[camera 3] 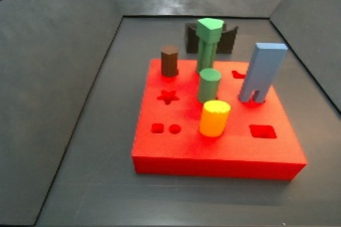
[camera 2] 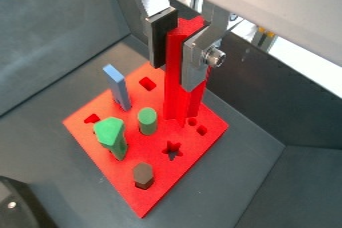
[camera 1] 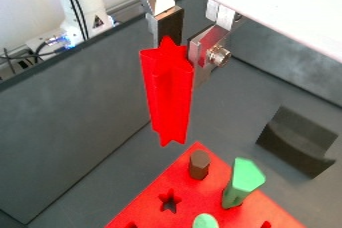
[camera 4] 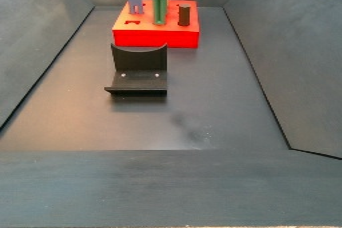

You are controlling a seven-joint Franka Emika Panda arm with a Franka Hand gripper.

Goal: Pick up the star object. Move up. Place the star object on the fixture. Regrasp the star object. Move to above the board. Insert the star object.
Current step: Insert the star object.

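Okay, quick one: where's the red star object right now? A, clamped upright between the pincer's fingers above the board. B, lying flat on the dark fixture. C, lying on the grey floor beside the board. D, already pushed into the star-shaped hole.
A: in both wrist views the star object hangs upright in the pincer, above the board, whose star hole is empty.

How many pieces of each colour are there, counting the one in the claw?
Green: 2, the tall green piece and the green cylinder
Yellow cylinder: 1
Brown peg: 1
Blue-grey block: 1
Red star object: 1, gripped in the claw, up in the air
Total: 6
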